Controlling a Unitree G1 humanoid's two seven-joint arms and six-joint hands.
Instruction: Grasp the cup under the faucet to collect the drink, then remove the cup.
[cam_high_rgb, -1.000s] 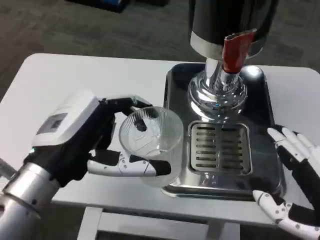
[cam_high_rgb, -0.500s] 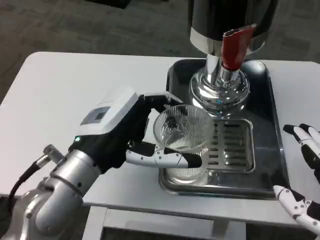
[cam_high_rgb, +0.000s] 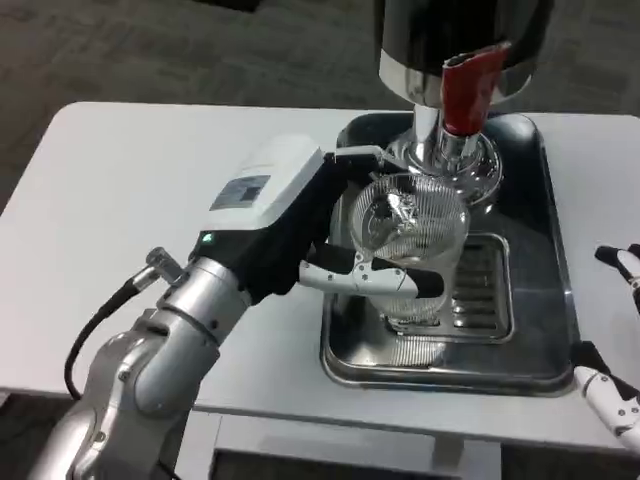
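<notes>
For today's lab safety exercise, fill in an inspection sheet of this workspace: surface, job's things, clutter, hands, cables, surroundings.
Surface: white table, bearing a steel drip tray with a slotted grate.
Job's things: clear ribbed cup held above the tray, near the dispenser with its red tap handle.
Clutter: nothing seen.
Hands: left hand grips the cup; right hand at the picture's edge, holding nothing seen.
Cables: black cable along the left forearm.
Surroundings: dark carpet floor.

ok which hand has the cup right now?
The left hand: its fingers wrap the clear ribbed cup over the drip tray. The right hand sits at the frame's right edge, apart from the cup.
</notes>
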